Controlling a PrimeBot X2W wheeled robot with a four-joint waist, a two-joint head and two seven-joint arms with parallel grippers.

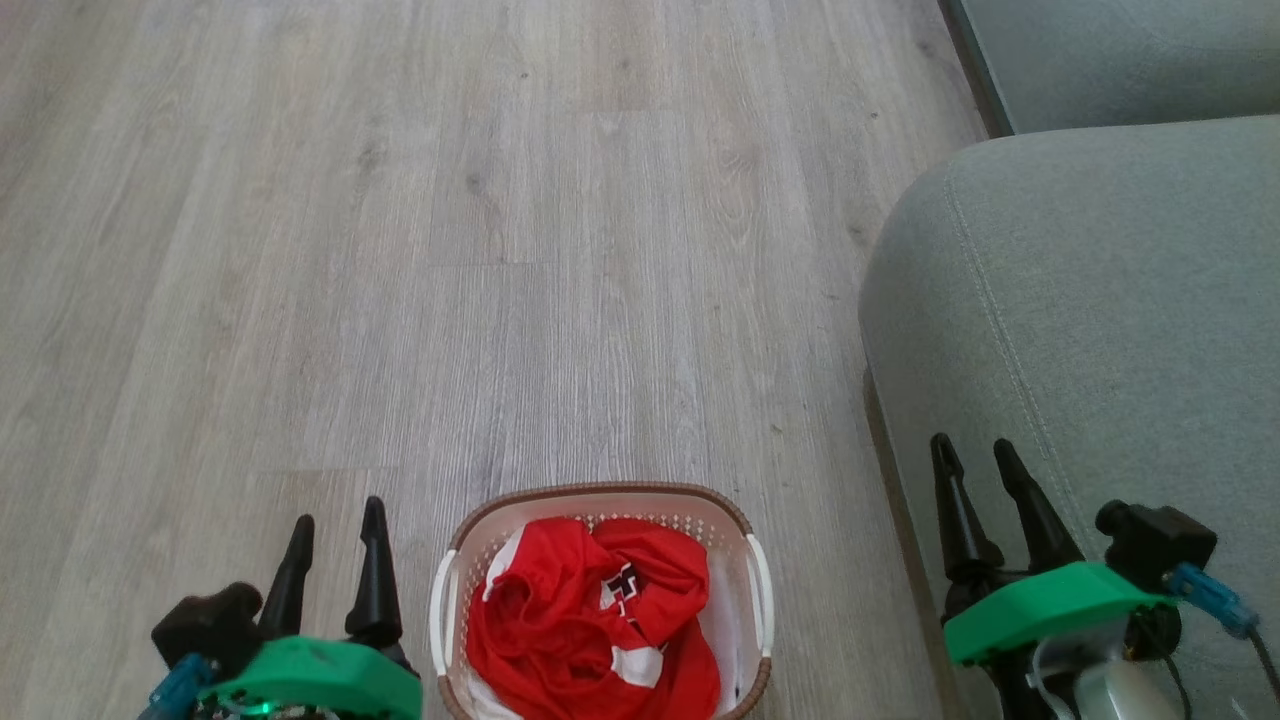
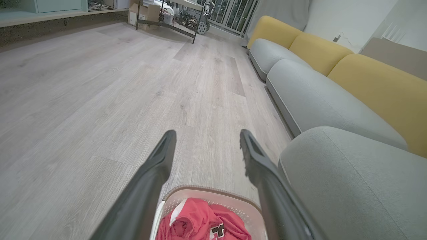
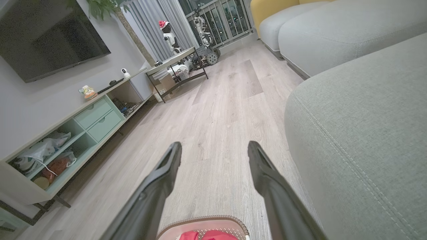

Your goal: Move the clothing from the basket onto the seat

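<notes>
The left fingers [image 1: 378, 580] and right fingers [image 1: 1035, 512] stand wide and empty either side of the basket [image 1: 600, 491]. The clothing [image 1: 590, 625] lies bunched inside it and is probably light, limp and prone to snagging. Pinch a raised fold. The seat [image 1: 1100, 300] lies beyond, to your right.

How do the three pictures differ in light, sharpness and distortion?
Head view: even soft light, faint shadows, the clothing strongly red and sharp. Left wrist view: wide-angle stretch, the seat bulging, the red paler. Right wrist view: tilted and bent lines, grain on the dark television.
</notes>
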